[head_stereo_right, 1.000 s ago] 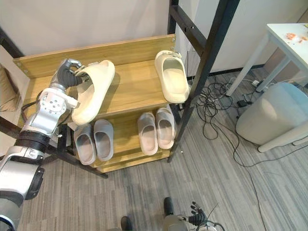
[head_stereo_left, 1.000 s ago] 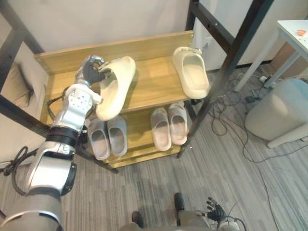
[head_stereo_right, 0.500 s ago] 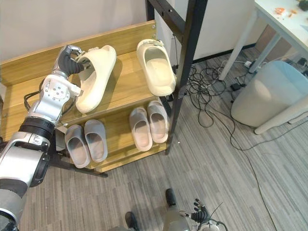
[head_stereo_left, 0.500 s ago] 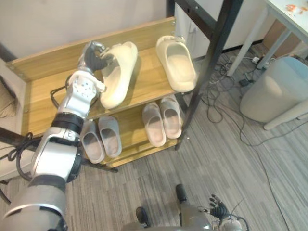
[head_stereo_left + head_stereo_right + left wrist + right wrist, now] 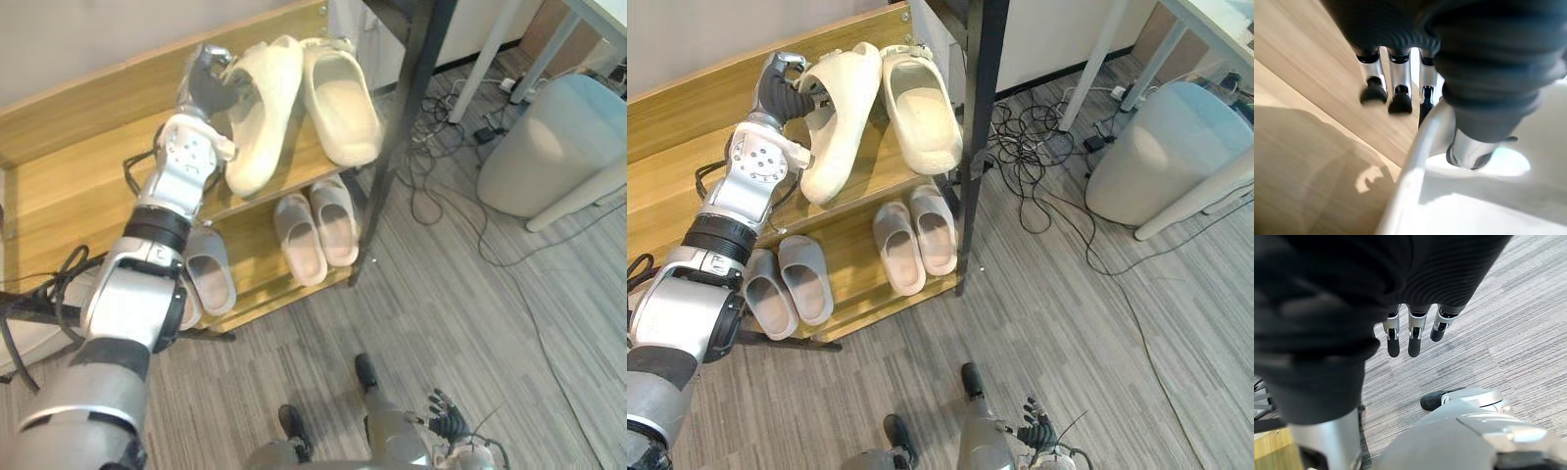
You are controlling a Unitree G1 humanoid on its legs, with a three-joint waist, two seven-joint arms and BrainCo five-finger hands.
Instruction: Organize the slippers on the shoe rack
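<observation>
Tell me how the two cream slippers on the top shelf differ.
The left cream slipper is pinched by the left hand; the right cream slipper is untouched. The left one is tipped on its side; the right one lies flat, footbed up. Both are cream and on the top shelf.

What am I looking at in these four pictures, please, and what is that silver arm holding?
This is a two-legged humanoid robot. The two wide pictures come from a stereo camera on its head, looking down. The two close ones come from cameras on its wrists. Before it stands a wooden shoe rack. The left hand pinches the edge of a cream slipper, thumb inside, holding it tilted over the top shelf beside a second cream slipper. Two pairs of grey slippers lie on the lower shelf. The right hand hangs low above the floor, fingers relaxed, holding nothing.
</observation>
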